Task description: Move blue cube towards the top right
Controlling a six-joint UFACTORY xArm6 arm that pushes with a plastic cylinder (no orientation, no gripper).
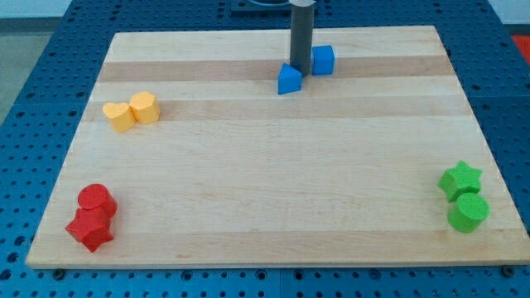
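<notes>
The blue cube (323, 60) sits near the view's top, just right of centre. A second blue block (289, 79), wedge-shaped, lies just left and below it. My rod comes down from the view's top between the two, and my tip (299, 75) rests on the board touching the wedge block's right side, just left of the cube's lower left corner.
The wooden board (265, 165) lies on a blue pegboard. A yellow heart (119, 116) and yellow hexagonal block (144, 108) sit at the left. Two red blocks (93, 217) sit at the bottom left. A green star (460, 179) and green cylinder (468, 212) sit at the bottom right.
</notes>
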